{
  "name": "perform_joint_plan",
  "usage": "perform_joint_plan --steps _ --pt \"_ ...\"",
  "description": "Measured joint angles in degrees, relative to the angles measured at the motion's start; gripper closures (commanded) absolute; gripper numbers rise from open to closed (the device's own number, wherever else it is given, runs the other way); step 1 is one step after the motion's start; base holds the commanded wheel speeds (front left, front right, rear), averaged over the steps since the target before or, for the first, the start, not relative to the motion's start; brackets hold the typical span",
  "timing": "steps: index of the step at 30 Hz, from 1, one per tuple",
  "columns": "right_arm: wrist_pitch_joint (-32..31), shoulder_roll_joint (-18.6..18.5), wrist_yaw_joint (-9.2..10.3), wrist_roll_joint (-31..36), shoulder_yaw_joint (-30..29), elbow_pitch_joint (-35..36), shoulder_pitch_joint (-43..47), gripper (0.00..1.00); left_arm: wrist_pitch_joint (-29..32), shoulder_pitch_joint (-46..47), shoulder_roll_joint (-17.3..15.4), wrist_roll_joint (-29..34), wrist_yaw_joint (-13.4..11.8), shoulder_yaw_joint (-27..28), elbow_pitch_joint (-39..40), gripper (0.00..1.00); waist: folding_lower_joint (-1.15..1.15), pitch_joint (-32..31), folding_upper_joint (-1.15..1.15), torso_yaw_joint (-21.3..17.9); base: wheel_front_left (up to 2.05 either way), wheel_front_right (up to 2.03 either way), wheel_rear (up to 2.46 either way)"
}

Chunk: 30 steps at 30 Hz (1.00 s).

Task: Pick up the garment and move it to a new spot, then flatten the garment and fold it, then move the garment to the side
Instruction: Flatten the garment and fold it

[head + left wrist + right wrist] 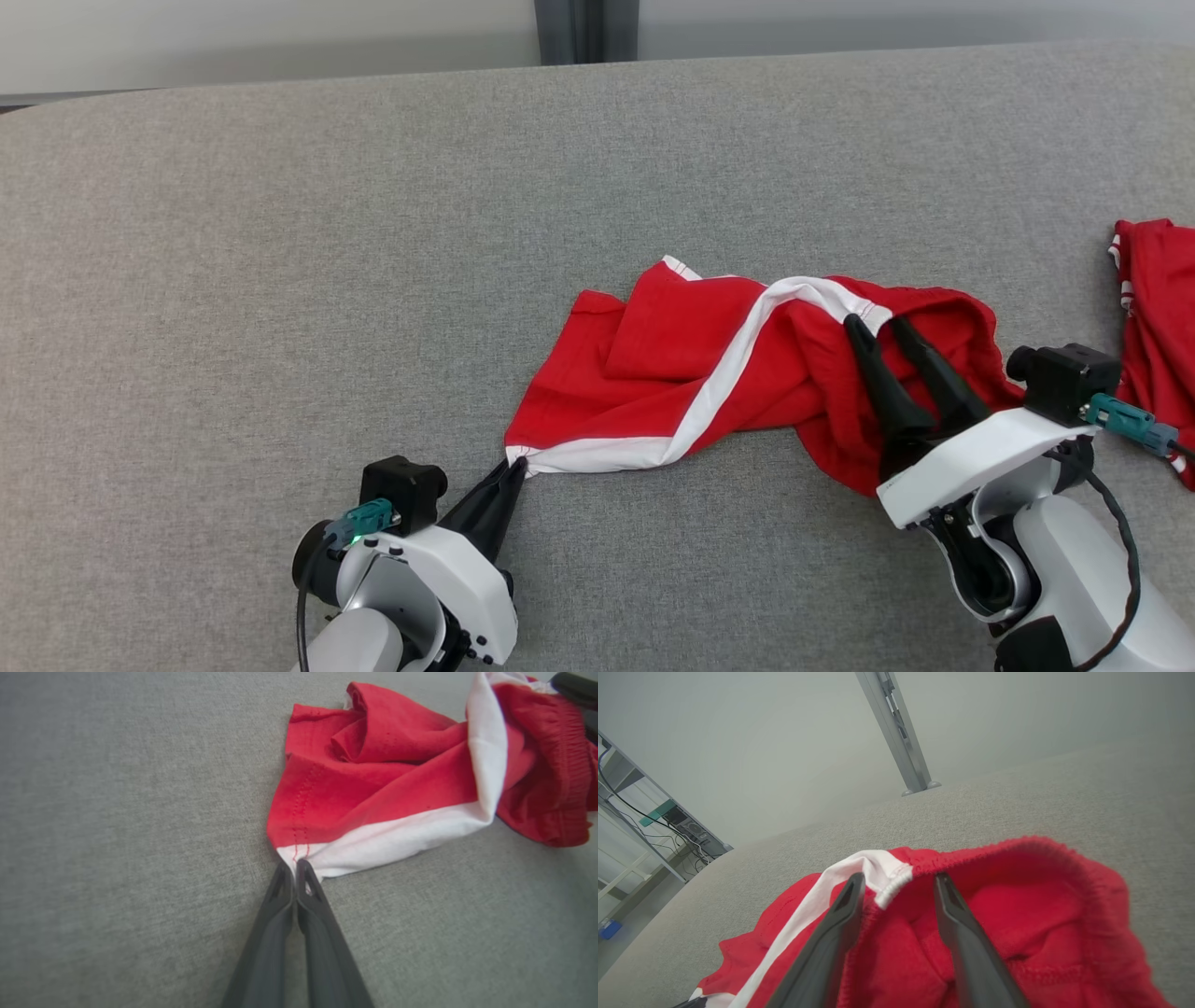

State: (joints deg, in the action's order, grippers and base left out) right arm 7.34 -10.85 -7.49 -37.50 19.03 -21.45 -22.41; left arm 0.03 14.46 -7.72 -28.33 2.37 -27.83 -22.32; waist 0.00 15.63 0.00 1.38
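Observation:
The garment (709, 364) is a pair of red shorts with white side stripes, lying crumpled on the grey cloth-covered table (280, 280). My left gripper (518, 464) is shut on its near-left hem corner, where the white stripe ends; the left wrist view shows the garment (373, 788) pinched between the closed tips of the left gripper (294, 863). My right gripper (878, 324) stands open at the elastic waistband on the right end. In the right wrist view the right gripper (899, 879) straddles the waistband of the garment (1017, 905), one finger on each side.
A second red piece of clothing (1158, 317) lies at the table's right edge, close to my right wrist. A metal post (901, 742) rises behind the far table edge, and shelving with cables (644, 812) stands beyond the table.

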Motion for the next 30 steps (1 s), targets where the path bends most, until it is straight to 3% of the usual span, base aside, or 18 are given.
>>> perform_joint_plan --steps 1,6,12,23,30 --pt "0.27 -0.05 0.0 -0.86 0.64 -0.31 -0.21 1.0 -0.09 0.02 0.02 0.01 0.0 -0.01 0.02 1.0 0.0 0.06 0.0 0.05 0.0 0.0 0.0" --pt "2.34 -1.4 0.0 -2.88 3.24 -1.03 -0.98 1.0 -2.25 0.16 -0.12 0.03 -0.6 0.59 0.8 1.0 0.0 -0.05 0.0 -0.14 0.0 0.0 0.0" --pt "4.83 -4.63 0.0 -3.31 4.3 4.74 -1.03 1.0 -6.9 1.08 -1.9 0.08 -2.64 4.13 6.28 1.0 0.0 -1.23 0.0 -0.75 0.0 0.0 0.0" --pt "4.71 -11.71 0.0 -4.78 3.23 22.62 2.83 1.0 -8.65 2.08 -7.66 2.12 -8.21 10.77 28.2 1.0 0.0 -4.94 0.0 -1.97 0.0 0.0 0.0" --pt "3.5 -14.58 0.0 -7.95 2.13 29.5 5.81 1.0 -7.83 2.71 -9.64 3.69 -11.11 13.83 41.21 1.0 0.0 -7.84 0.0 -2.69 0.0 0.0 0.0"
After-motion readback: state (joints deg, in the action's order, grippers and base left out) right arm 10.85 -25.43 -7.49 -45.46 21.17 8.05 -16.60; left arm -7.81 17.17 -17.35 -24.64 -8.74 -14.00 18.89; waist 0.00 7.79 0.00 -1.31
